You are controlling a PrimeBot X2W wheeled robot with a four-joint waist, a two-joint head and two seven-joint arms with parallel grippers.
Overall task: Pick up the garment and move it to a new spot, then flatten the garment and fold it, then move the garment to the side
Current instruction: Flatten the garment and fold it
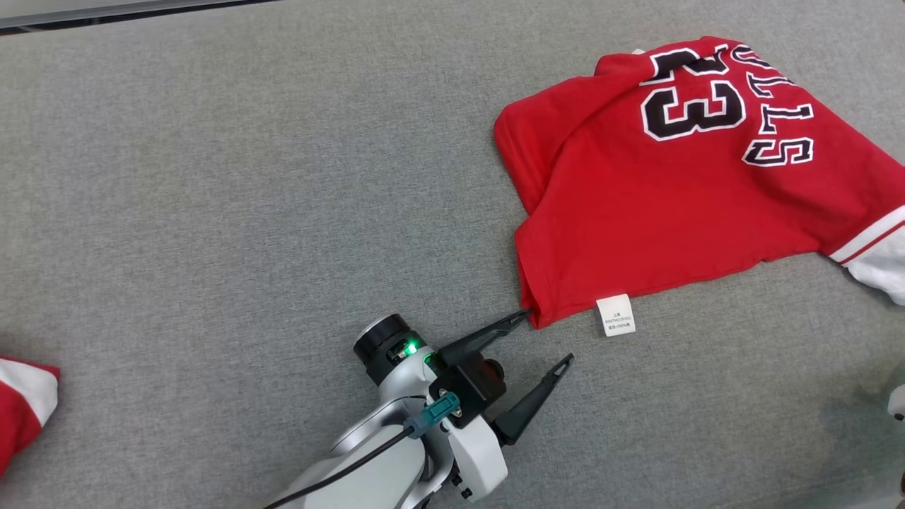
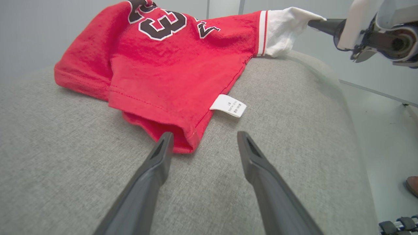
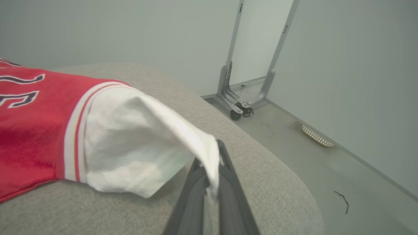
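Head view, far left edge: a red-and-white cloth (image 1: 21,399) lies on the grey bench (image 1: 247,177), well apart from everything else. Lower middle: the left fingers (image 1: 495,332) are spread wide with nothing between them and point up-right at the garment (image 1: 657,198). The upper tip sits right at the garment's lowest hem corner and looks to be touching it; the other tip is over bare bench, near the white label (image 1: 615,314) that hangs from the hem. The garment is a red jersey with a black 23 and lettering. It lies rumpled on the right part of the bench and runs off the right edge, where the white sleeve (image 1: 884,268) is. Left wrist view: the left fingers (image 2: 160,163) are apart. The hem corner of the garment (image 2: 169,75) lies against the left-side finger and pokes slightly into the gap, and the label (image 2: 228,105) lies just beyond the gap. Upper right of that view: the right fingers (image 2: 321,25) meet the tip of the white sleeve (image 2: 284,29). Right wrist view: the right fingers (image 3: 228,186) are together, clamped on an edge of the white sleeve (image 3: 130,140), which is lifted off the bench (image 3: 267,182). The red body of the garment (image 3: 32,130) lies to the left. A metal frame (image 3: 235,94) stands on the floor (image 3: 326,176) at the right.
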